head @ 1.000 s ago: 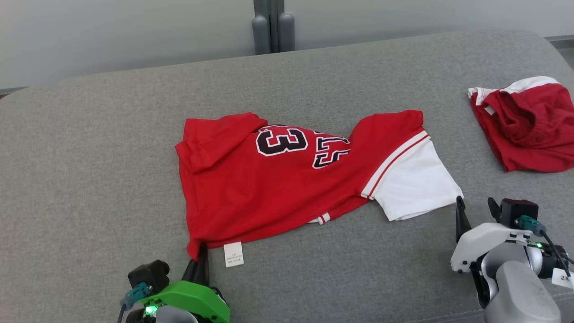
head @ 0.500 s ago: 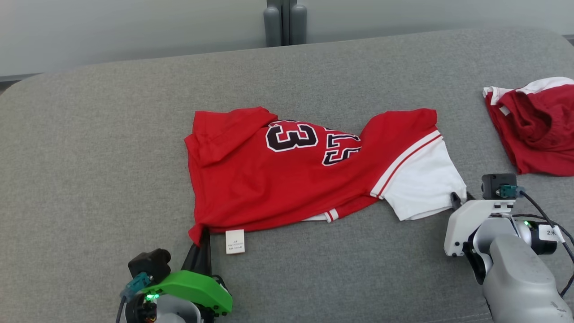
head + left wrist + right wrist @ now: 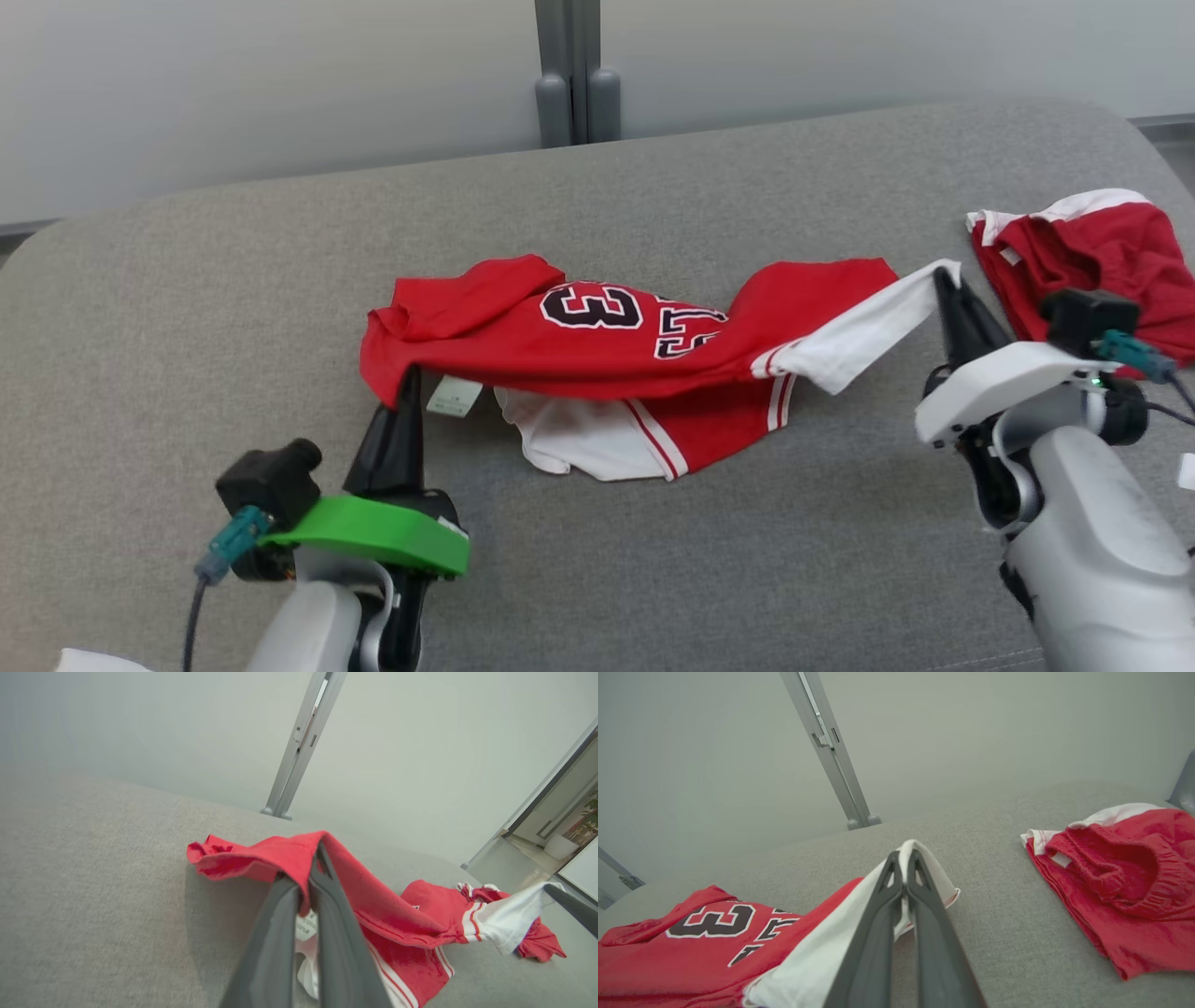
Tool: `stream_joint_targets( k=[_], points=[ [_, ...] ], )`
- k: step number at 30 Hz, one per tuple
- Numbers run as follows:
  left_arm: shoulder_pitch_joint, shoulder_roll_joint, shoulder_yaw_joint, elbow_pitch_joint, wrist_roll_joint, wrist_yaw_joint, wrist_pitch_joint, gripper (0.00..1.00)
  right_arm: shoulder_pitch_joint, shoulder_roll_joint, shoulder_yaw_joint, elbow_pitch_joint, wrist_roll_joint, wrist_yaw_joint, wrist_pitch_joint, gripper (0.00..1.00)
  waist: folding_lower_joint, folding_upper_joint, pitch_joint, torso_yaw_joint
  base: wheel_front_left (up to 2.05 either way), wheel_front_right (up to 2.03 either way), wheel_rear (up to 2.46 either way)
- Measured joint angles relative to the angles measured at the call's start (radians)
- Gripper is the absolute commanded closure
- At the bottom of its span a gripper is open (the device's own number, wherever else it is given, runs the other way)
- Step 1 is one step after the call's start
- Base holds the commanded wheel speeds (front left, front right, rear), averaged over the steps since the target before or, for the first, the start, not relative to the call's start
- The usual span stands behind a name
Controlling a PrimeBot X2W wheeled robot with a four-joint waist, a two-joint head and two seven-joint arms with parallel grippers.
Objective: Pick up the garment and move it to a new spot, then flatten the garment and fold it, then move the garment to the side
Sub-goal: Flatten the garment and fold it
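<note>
The garment (image 3: 607, 345) is a red jersey with black numbers and a white side panel, lying across the middle of the grey padded surface (image 3: 709, 560). My left gripper (image 3: 409, 378) is shut on its near left red corner (image 3: 308, 851) and holds it off the surface. My right gripper (image 3: 941, 278) is shut on the white corner (image 3: 920, 858) at the right, which is also raised. Between the two grips the near edge hangs stretched, and a white and red layer (image 3: 607, 443) lies beneath it. A white label (image 3: 453, 396) dangles near the left grip.
A second red and white garment (image 3: 1092, 252) lies crumpled at the right edge of the surface, close behind my right gripper. A grey post (image 3: 571, 84) stands against the pale wall at the back. Bare grey surface lies to the left and in front.
My right gripper has shut on the white corner and lifted it. My left gripper has raised the red corner, so the near edge is off the surface. The head camera has shifted.
</note>
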Motion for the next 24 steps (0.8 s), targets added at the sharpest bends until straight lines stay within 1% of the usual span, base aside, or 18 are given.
stream_joint_targets(
  k=[3, 5, 7, 10, 14, 18, 21, 24],
  points=[
    [-0.008, 0.025, 0.016, -0.121, -0.002, 0.003, 0.022, 1.0, 0.05, -0.061, 0.009, -0.162, 0.069, 0.0, -0.005, 1.0, 0.0, 0.0, -0.027, -0.008, 0.0, 0.0, 0.0],
    [-0.011, 0.046, 0.024, -0.213, -0.002, 0.011, 0.044, 1.0, 0.083, -0.086, 0.006, -0.286, 0.098, -0.001, -0.004, 1.0, 0.0, 0.0, -0.045, -0.014, 0.0, 0.0, 0.0],
    [-0.013, 0.071, 0.034, -0.328, -0.006, 0.019, 0.076, 1.0, 0.119, -0.115, 0.001, -0.439, 0.12, -0.001, 0.006, 1.0, 0.0, 0.0, -0.066, -0.021, 0.0, 0.0, 0.0],
    [-0.016, 0.097, 0.047, -0.493, -0.024, 0.029, 0.136, 1.0, 0.168, -0.144, -0.052, -0.628, 0.131, -0.001, 0.035, 1.0, 0.0, 0.0, -0.089, -0.033, 0.0, 0.0, 0.0],
    [-0.037, 0.146, 0.061, -0.694, -0.028, 0.053, 0.221, 1.0, 0.2, -0.152, -0.129, -0.878, 0.126, -0.001, 0.08, 1.0, 0.0, 0.0, -0.113, -0.054, 0.0, 0.0, 0.0],
    [-0.075, 0.19, 0.065, -0.848, -0.022, 0.07, 0.309, 1.0, 0.205, -0.17, -0.221, -1.061, 0.121, -0.001, 0.139, 1.0, 0.0, 0.0, -0.128, -0.075, 0.0, 0.0, 0.0],
    [-0.108, 0.218, 0.065, -0.928, -0.008, 0.079, 0.367, 1.0, 0.204, -0.171, -0.271, -1.157, 0.128, -0.001, 0.19, 1.0, 0.0, 0.0, -0.131, -0.087, 0.0, 0.0, 0.0],
    [-0.13, 0.235, 0.06, -0.961, -0.01, 0.09, 0.422, 1.0, 0.203, -0.164, -0.303, -1.212, 0.137, -0.001, 0.241, 1.0, 0.0, 0.0, -0.122, -0.093, 0.0, 0.0, 0.0]
  ],
)
